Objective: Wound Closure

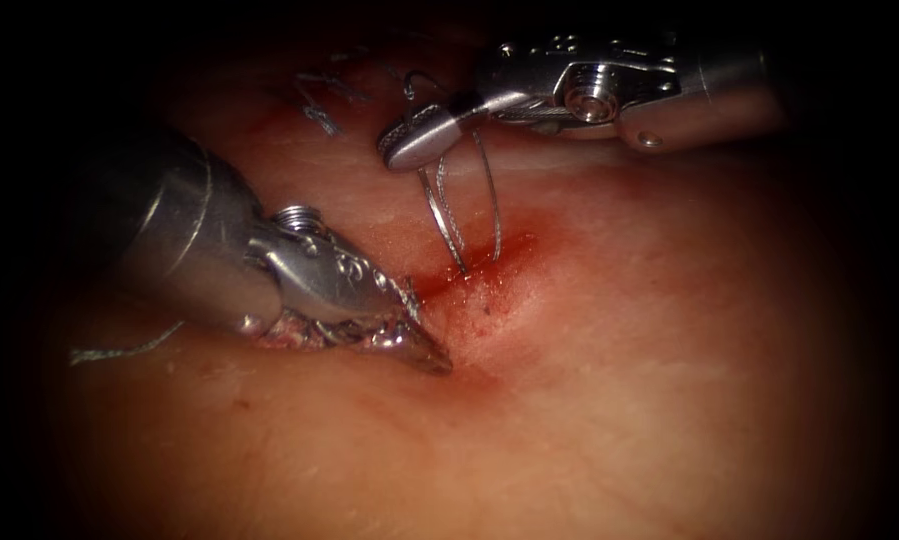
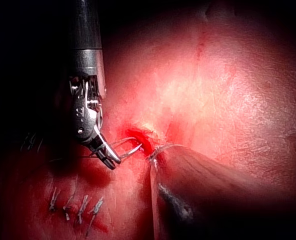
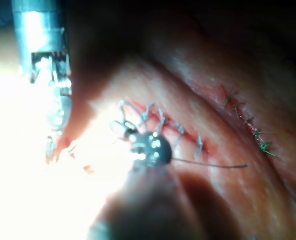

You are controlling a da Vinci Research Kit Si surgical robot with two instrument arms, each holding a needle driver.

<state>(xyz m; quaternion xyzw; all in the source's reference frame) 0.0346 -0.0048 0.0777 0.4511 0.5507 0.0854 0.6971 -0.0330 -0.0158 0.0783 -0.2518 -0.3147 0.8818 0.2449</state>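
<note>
Where the right tool point(image 1: 419, 138) ends, its jaws are pressed together on the curved needle, holding it above the far side of the cut point(image 1: 466, 280). From that grip, the needle runs down beside the thread and enters the tissue point(image 1: 669, 350) at the cut, where red fluid point(image 1: 514, 248) collects. The left tool point(image 1: 424, 345) lies low on the tissue just left of the cut, with its tip close to the needle's entry point. Whether it grips anything cannot be told. A loose thread tail point(image 1: 119, 350) lies on the tissue at the near left. Finished stitches point(image 1: 319, 105) sit farther off.

Judged from this layout, the needle is being passed through the tissue for a new stitch. Any further move calls for an even turn along the needle's curve, so that the needle does not cut into the wound edge.
</note>
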